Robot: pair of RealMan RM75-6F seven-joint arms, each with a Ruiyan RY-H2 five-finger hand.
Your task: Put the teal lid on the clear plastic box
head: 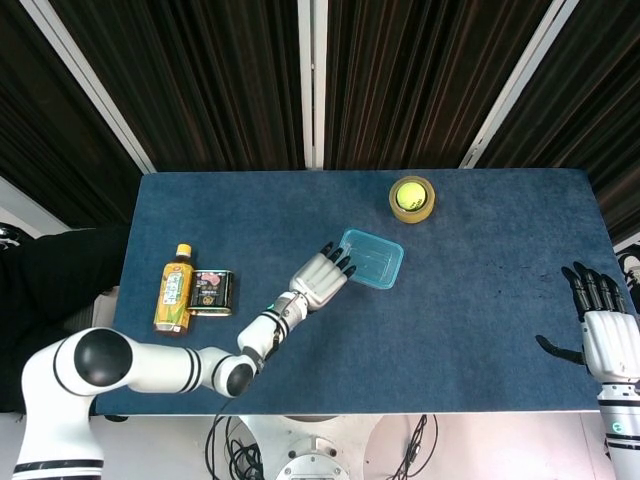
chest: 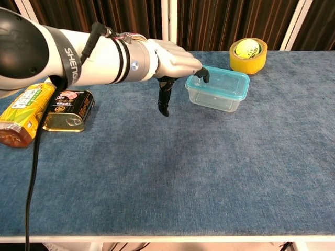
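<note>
Reaching across the blue fabric-covered worktop [chest: 209, 172], the left hand [head: 318, 276] hovers with its fingers [chest: 201, 73] loosely spread and holding nothing, their dark tips right at the near-left corner of the clear plastic box [chest: 218, 90]; whether they touch it cannot be told. The teal lid [head: 371, 257] sits on top of that box, just beyond the fingertips. Farther out past the box stands a yellow tape roll [chest: 248, 52] with a yellow-green ball [head: 408, 195] resting in its hole. Well back behind the palm, beside the forearm, lie a black tin can [chest: 65, 110] and a yellow-labelled tea bottle [chest: 21, 115], touching each other. The right hand [head: 603, 325] hangs at the worktop's far right edge, fingers extended and apart, grasping nothing.
</note>
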